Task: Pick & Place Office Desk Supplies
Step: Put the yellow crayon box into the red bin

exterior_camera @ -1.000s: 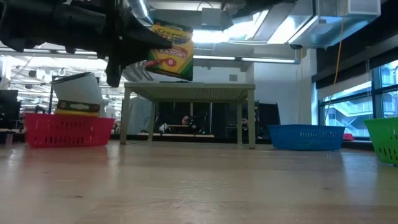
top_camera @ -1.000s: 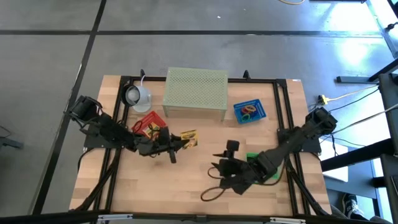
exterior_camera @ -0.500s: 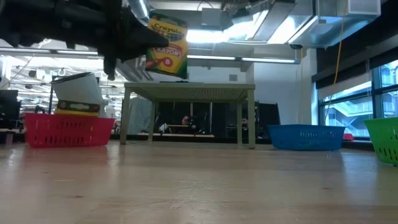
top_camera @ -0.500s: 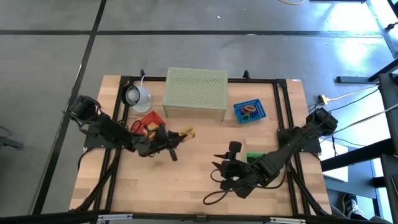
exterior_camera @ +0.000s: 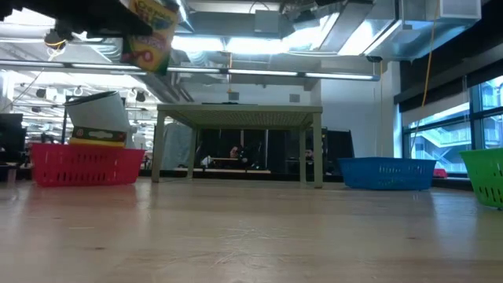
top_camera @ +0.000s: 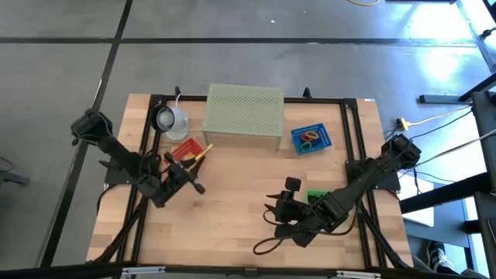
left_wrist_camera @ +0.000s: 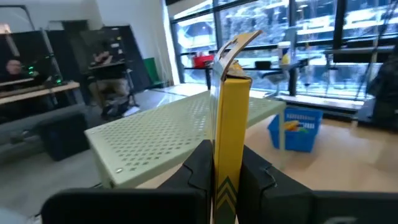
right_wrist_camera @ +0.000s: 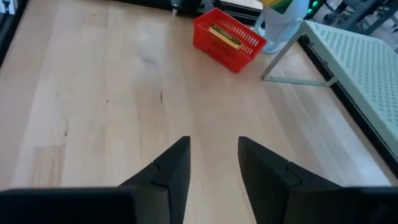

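The left gripper [top_camera: 194, 159] is pinching a yellow crayon box [left_wrist_camera: 229, 134] by its flat faces and holds it in the air, close to the red basket [top_camera: 186, 149] near the left part of the bench's far edge. That basket already has one yellow packet [right_wrist_camera: 224, 35] inside. The blue basket [top_camera: 311, 139], toward the far right beside the pale green perforated stand [top_camera: 243, 114], holds some coloured loops [top_camera: 310, 140]. The right gripper [right_wrist_camera: 213, 163] waits above bare wood near the front edge, its fingers spread apart with nothing between them. In my judgement one more item is almost sorted: the box needs only lowering and release. A green basket [exterior_camera: 487, 176] stands at the right side; its contents I cannot see.
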Motion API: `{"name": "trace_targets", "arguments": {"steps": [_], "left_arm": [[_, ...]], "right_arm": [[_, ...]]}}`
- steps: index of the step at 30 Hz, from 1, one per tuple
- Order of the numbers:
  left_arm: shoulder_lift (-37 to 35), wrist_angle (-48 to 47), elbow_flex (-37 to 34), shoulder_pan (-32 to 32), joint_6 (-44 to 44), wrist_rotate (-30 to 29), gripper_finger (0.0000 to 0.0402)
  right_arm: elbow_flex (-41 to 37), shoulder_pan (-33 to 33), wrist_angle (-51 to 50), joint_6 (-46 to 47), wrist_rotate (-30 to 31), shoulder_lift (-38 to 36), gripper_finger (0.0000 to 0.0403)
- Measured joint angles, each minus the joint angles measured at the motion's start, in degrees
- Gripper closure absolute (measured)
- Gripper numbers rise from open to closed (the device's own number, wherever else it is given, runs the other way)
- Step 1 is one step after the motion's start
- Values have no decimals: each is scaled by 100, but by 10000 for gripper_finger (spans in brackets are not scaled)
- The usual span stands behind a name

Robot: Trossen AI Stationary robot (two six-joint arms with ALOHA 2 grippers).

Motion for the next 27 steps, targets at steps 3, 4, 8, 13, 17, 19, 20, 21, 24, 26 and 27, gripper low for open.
{"name": "trace_targets", "arguments": {"steps": [3,4,8,13,17,19,20,21,24,26,27], "left_arm": [[-168,-62,-191,2,135,-55,373],[-200,-33,-223,22,158,-49,373],[-403,-30,-516,330,289,-41,373],[-1163,110,-637,546,419,-50,373],[-1930,189,-635,219,859,-46,373],[-2233,192,-634,-27,898,-44,373],[-2340,184,-634,-151,894,-42,373],[-2415,172,-634,-271,882,-44,373],[-2535,166,-634,-613,786,140,373],[-2552,161,-634,-780,756,639,373],[-2559,152,-634,-833,706,994,373]], "right_arm": [[0,-1,1,132,0,2,268],[0,0,1,160,2,2,268],[0,-1,1,238,0,2,268],[0,-2,-4,263,2,2,268],[0,-2,-23,185,4,4,268],[0,-2,-22,155,4,4,268],[0,-2,-22,155,4,4,268],[0,-2,-21,155,4,4,268],[0,-2,-21,184,4,4,268],[0,-4,-21,220,4,4,268],[0,-12,-21,222,4,4,268]]}}
